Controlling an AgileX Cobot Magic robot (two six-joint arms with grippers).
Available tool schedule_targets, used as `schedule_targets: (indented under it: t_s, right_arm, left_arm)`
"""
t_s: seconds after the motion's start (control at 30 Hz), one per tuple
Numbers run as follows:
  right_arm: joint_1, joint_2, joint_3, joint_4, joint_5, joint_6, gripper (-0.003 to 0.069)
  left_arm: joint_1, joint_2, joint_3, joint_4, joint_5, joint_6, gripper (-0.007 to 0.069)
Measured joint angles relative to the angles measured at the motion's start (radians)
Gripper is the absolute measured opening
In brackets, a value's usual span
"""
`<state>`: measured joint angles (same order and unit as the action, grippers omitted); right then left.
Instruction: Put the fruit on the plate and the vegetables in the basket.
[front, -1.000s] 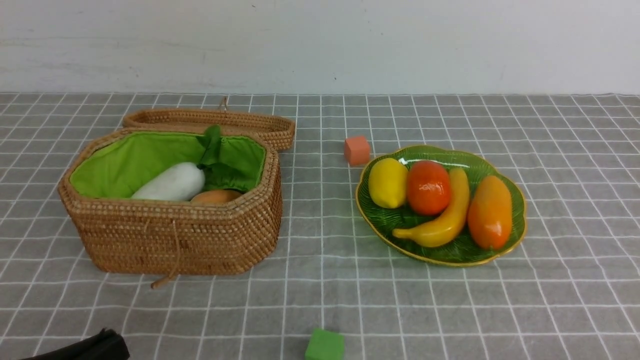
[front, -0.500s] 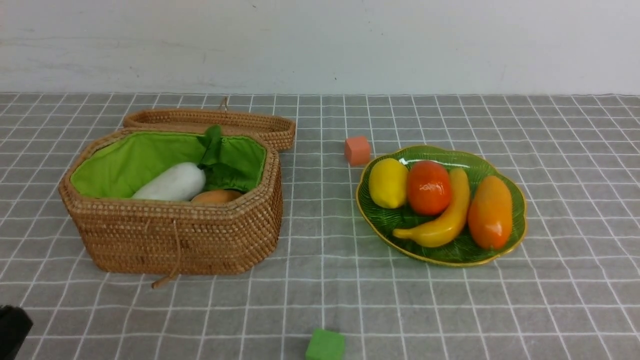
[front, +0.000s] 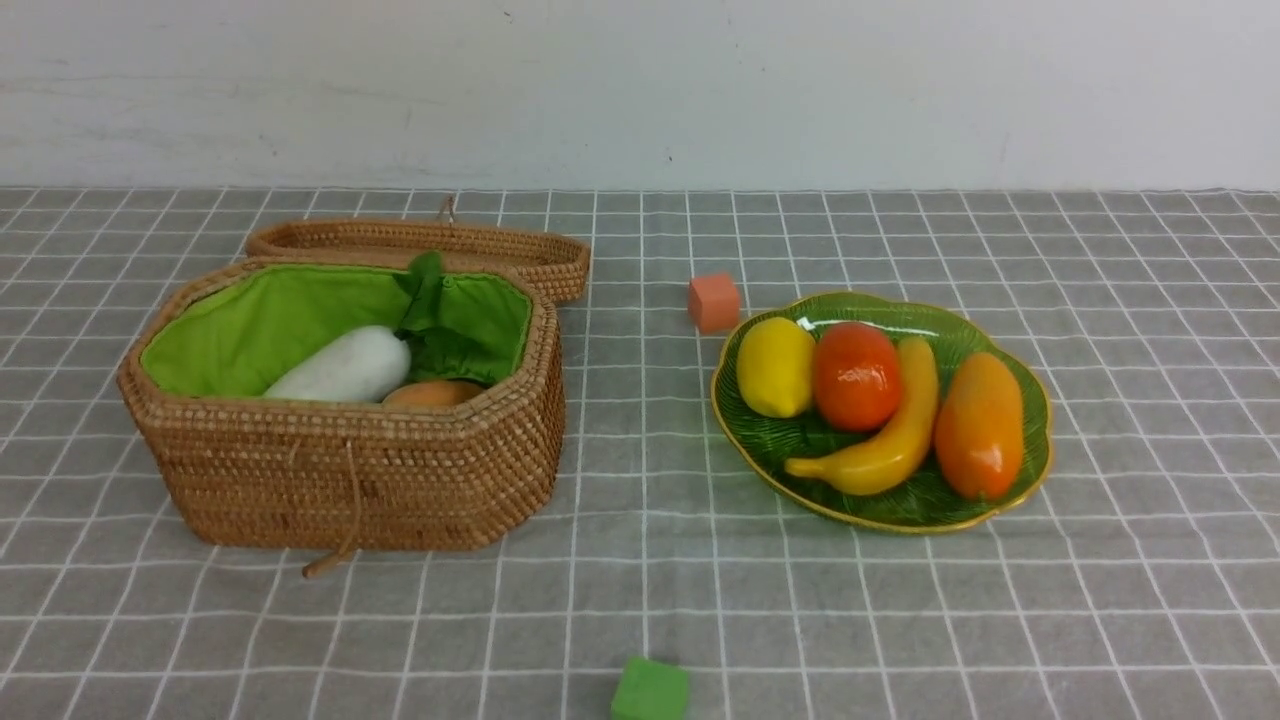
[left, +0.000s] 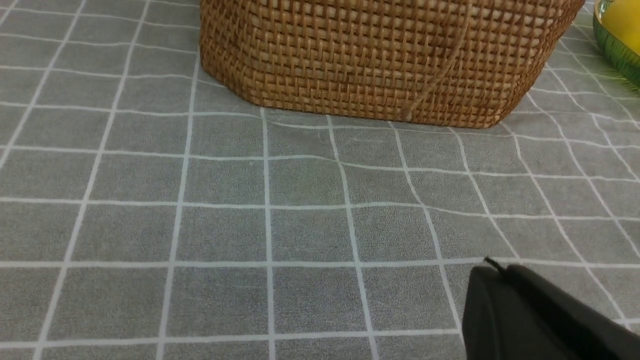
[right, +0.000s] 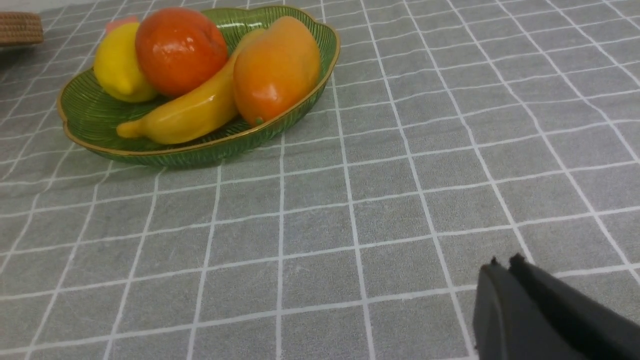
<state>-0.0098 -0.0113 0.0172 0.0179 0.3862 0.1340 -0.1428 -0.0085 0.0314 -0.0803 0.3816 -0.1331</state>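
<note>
Nearest me, a small green cube (front: 650, 691) sits at the front edge of the surface (front: 640, 590), with bare gray checked cloth around it. My left jaws (left: 492, 270) are clenched and empty, low over the cloth in front of the basket's near wall. My right jaws (right: 502, 267) are pressed together too, holding nothing, well apart from the plate.

Farther in on my left stands the basket (front: 350, 480), open, its green lining showing. The white radish (front: 345, 367) lies inside, leaves toward the back, and the potato (front: 432, 393) peeks over the front rim just beside it. I cannot see the eggplant; the wall hides the basket's floor. The wicker lid (front: 420, 245) lies flat behind, attached at the back.

On my right the plate (front: 800, 450) carries all four fruits in a row: lemon (front: 775, 366), persimmon (front: 857, 375), banana (front: 890, 430), mango (front: 980, 425), each touching its neighbor. A small orange cube (front: 713, 301) sits just beyond the plate's far left rim.

A wide open lane runs between basket and plate; the far strip up to the wall (front: 640, 90) is open cloth.
</note>
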Motion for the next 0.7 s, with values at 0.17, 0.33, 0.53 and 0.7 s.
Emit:
schedule_targets:
  t_s: [0.17,0.33,0.53,0.7]
  right_arm:
    - [0.000,0.000,0.000,0.000,0.000,0.000,0.0015]
    - [0.000,0.000,0.000,0.000,0.000,0.000,0.0017]
    - [0.000,0.000,0.000,0.000,0.000,0.000,0.0020]
    - [0.000,0.000,0.000,0.000,0.000,0.000,0.0025]
  left_arm:
    - [0.000,0.000,0.000,0.001,0.000,-0.001,-0.0013]
    - [0.000,0.000,0.000,0.001,-0.001,-0.002,-0.0013]
    - [0.000,0.000,0.000,0.001,-0.001,-0.002,-0.0013]
    - [0.000,0.000,0.000,0.001,-0.001,-0.002,-0.0013]
